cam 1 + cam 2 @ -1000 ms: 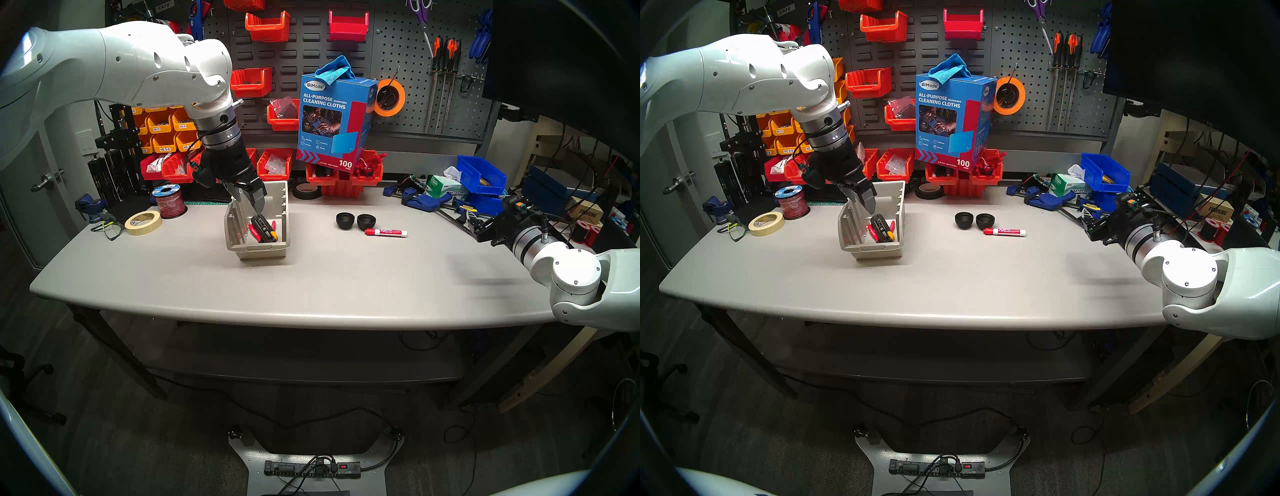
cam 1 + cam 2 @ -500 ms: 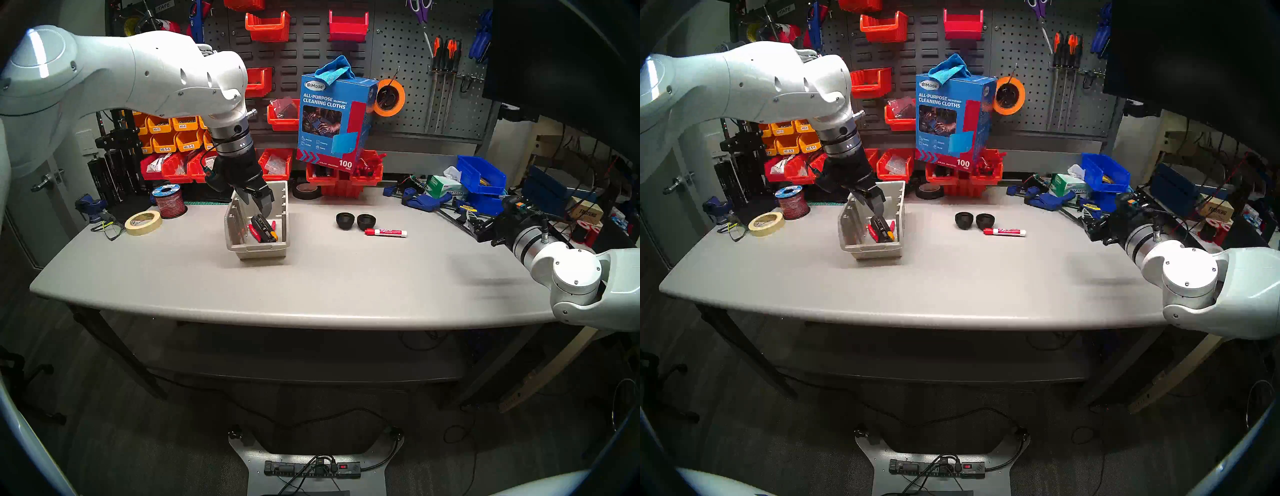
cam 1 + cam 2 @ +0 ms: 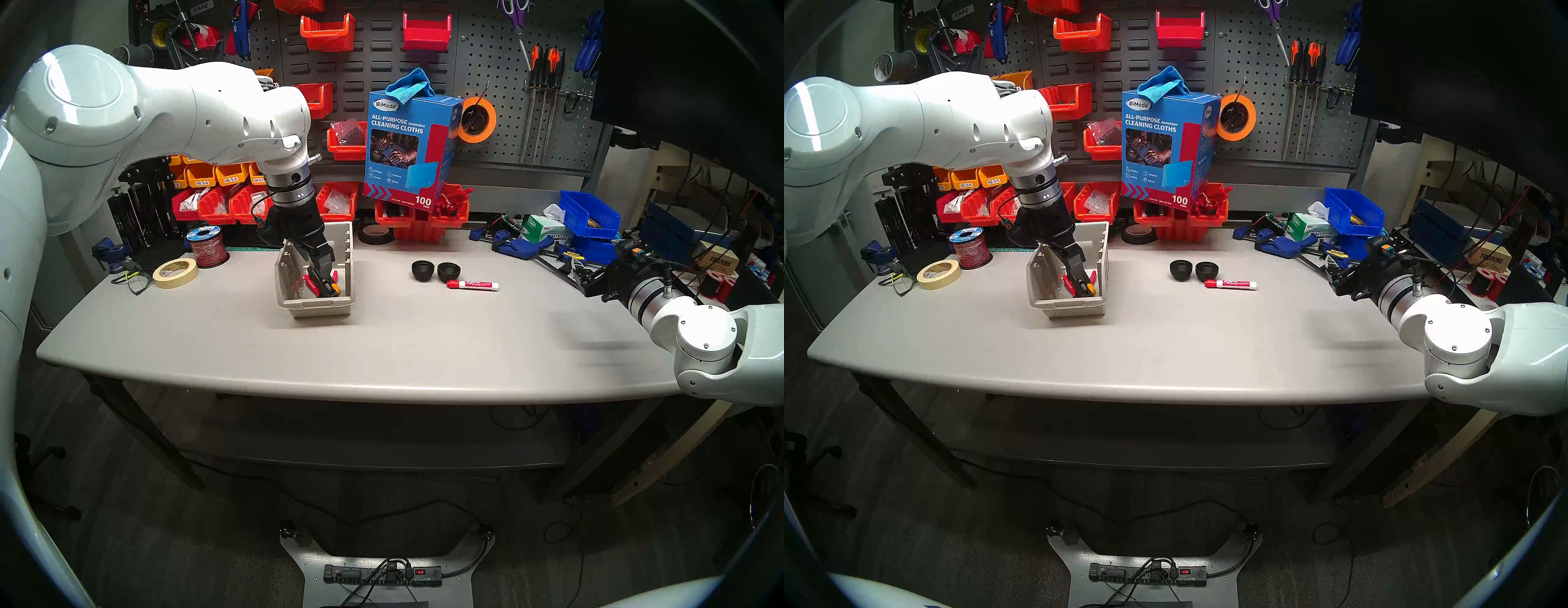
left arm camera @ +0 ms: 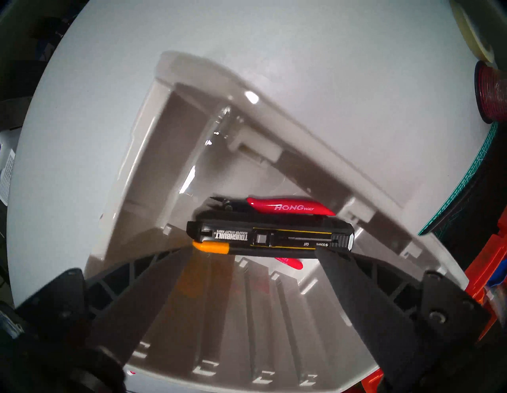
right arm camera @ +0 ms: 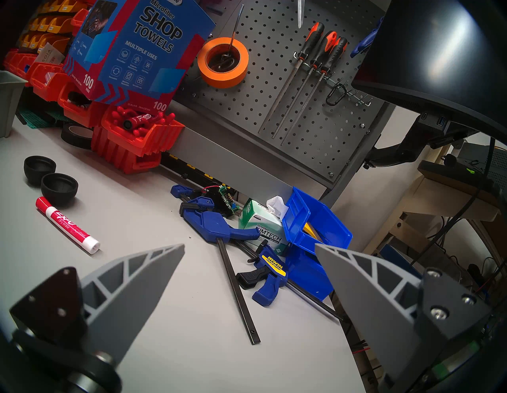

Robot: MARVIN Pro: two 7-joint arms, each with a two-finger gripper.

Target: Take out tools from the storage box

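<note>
- so the beige storage bin [image 3: 315, 271] sits a bit left of centre in the head view, on the grey table [image 3: 382, 348], and the left gripper [image 3: 316, 265] is dipped down into it from the upper left
- jaws on that one are spread wide, nothing between them yet. in the left wrist view the two dark fingers [image 4: 153, 288] come up from the bottom corners with their tips at either end of the toughbuilt utility knife [image 4: 270, 238], can't tell if they touch it
- the knife is the black one with yellow lines and an orange end, lying flat on the bin floor, mid frame in the wrist view. red-handled hongway cutters [image 4: 285, 206] lie just behind it, and another bit of red pokes out under the knife
- stuff already out on the table, right of centre in the head view: two black round cups [image 3: 436, 271] touching side by side, and the red-capped expo marker [image 3: 472, 285] just below them
- right gripper [image 5: 249, 247] is parked at the far right edge, wide open, holding nothing, pointing at the blue bar clamps [image 5: 219, 230]
- my read: we're on the reach-in for the knife, roughly halfway through the job with two tools left in the bin
- next move probably wants a little more drop, then a squeeze. gripping end to end looks iffy imo, and the bin wall [image 4: 301, 142] is close
</note>
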